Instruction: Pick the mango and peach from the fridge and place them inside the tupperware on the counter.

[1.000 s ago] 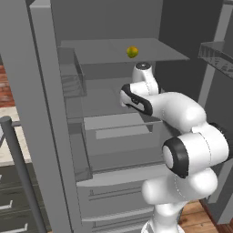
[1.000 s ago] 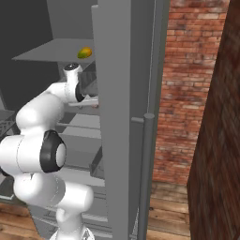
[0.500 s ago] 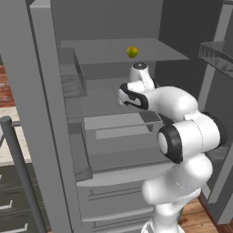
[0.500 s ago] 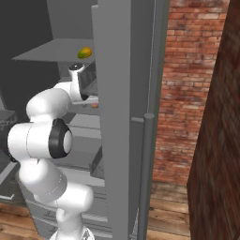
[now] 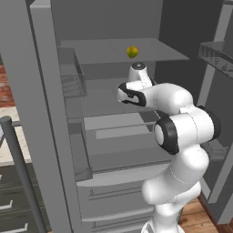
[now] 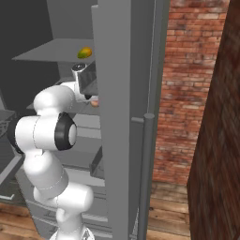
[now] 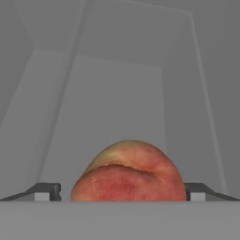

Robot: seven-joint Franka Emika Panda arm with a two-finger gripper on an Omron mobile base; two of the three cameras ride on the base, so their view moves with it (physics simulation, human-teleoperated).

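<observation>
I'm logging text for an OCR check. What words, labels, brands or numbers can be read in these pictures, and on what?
None: no readable text, label, brand or number in any view.
The fridge, the mango, the peach and the brick wall are all unmarked.

Two fruits are showing in all: one peach and one mango. The single peach is sitting right between the two fingertips, one tip flanking it on each side. The single mango is lying alone on the one shelf above the jaws. One fridge is standing around them, and several door bins are hanging off to the sides of the jaws.
</observation>
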